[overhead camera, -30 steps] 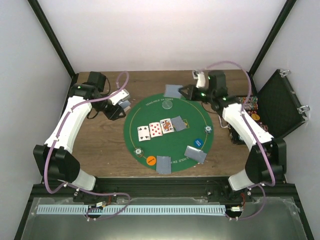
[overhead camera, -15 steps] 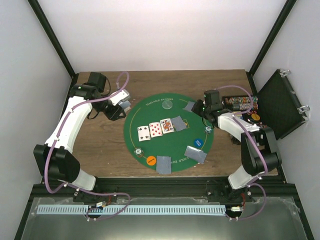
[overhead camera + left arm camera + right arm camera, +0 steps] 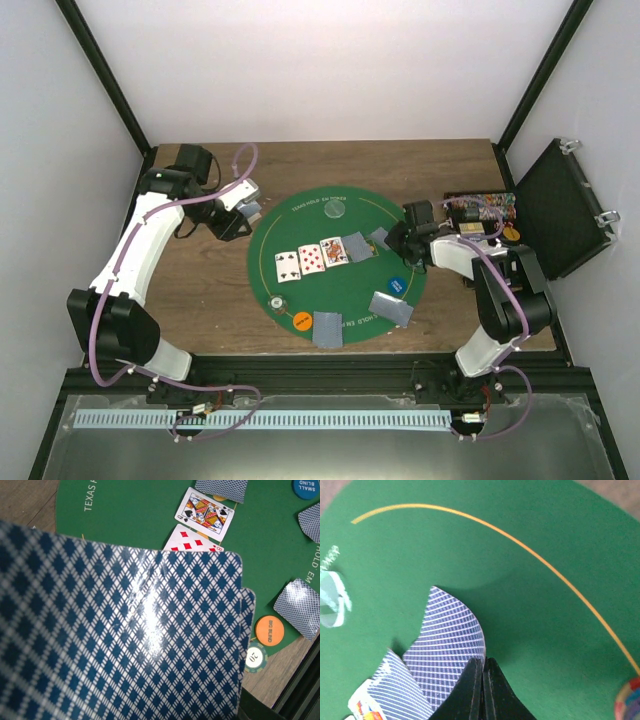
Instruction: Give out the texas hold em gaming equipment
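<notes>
Right wrist — bent card [image 3: 447, 645] pinched in right gripper [image 3: 483, 662], low over green mat [image 3: 530, 580]

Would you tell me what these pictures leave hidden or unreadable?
Left wrist: the held cards fill the view, hiding the left gripper and most of the red diamonds card.
Right wrist: the bent card in the right gripper is face down; the corner cuts off a chip.
Top external: lettering on the blue disc too small to read.

A round green mat [image 3: 340, 295] is laid centrally on the wooden table [image 3: 320, 165]; a chip tray [image 3: 484, 207] is set toward its right edge.
</notes>
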